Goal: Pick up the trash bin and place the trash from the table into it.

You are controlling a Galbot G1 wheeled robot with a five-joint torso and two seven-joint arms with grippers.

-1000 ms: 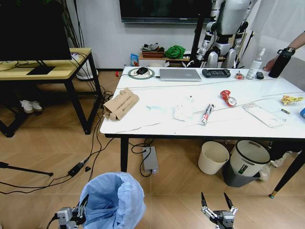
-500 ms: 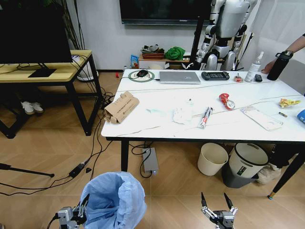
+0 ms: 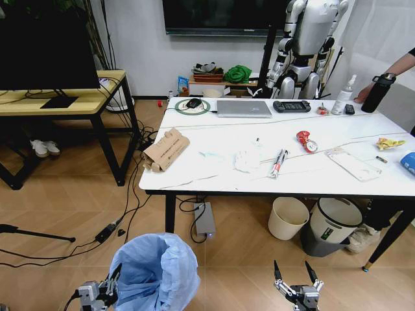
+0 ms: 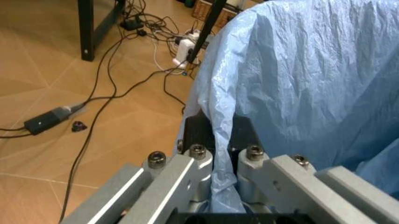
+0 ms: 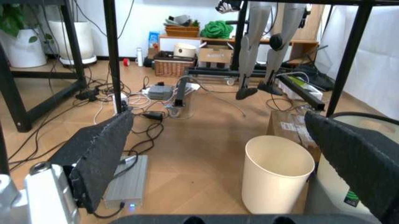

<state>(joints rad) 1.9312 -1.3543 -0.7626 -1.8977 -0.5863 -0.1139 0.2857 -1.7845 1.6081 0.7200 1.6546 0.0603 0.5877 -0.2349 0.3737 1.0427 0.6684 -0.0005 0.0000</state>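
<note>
**Bin in the left fingers, litter far ahead on the surface**

You had the left gripper clamped on the trash bin: in the left wrist view its fingers were clenched on the crinkled blue bag where it spills over the rim, the plastic bunched between them. The bin's body sat just off those fingers toward the robot's midline, between the two grippers, mouth up.

The relation that mattered was the gap to the surface. All the litter lay well ahead of and above both sets of fingers. The torn cardboard sat forward of the left fingers near the surface's left edge, its long axis running diagonally from front left to back right. The crumpled tissue and the wrapper stick lay ahead of the right gripper, the stick's long axis pointing roughly away from the fingers. The red wrapper, clear plastic sheet, yellow wrapper and cup were farther off to the right of those fingers.

So your free right arm was the nearer one for most of the trash. It hung low near the floor, fingers released and spread wide, pointing forward under the surface toward the cream bin, gripping nothing.

I judge you were too far back and too low to reach any piece yet.
</note>
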